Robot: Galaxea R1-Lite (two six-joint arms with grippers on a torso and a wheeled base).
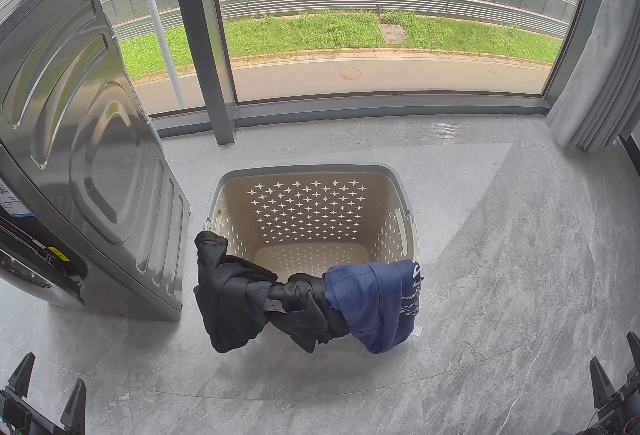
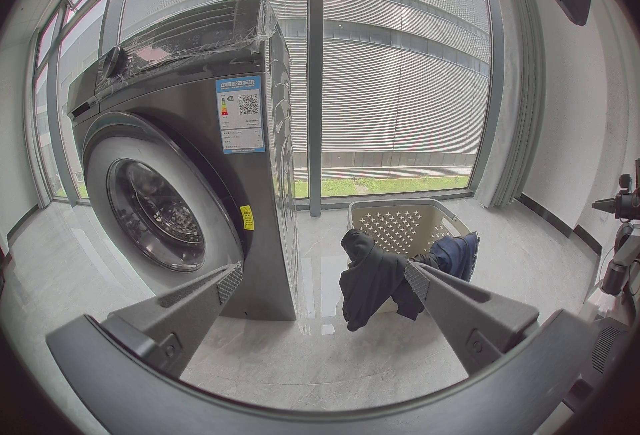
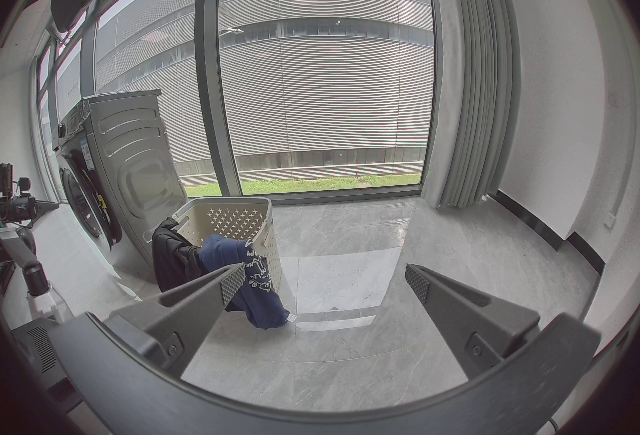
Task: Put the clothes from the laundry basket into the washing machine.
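A beige laundry basket [image 1: 310,180] stands on the floor in front of me. A black garment [image 1: 233,303] and a blue garment [image 1: 377,303] hang over its near rim. The grey washing machine [image 1: 87,150] stands to the basket's left, its round door [image 2: 157,216] ajar. My left gripper [image 1: 48,386] hangs low at the near left, open and empty, well short of the basket. My right gripper [image 1: 617,363] hangs low at the near right, also open and empty. The basket [image 2: 400,223], black garment [image 2: 370,280] and blue garment [image 3: 250,283] also show from the wrists.
A floor-to-ceiling window [image 1: 373,10] with a dark post [image 1: 200,36] runs behind the basket. A grey curtain [image 1: 603,76] hangs at the far right. Bare grey marble floor [image 1: 507,270] spreads right of the basket and in front of it.
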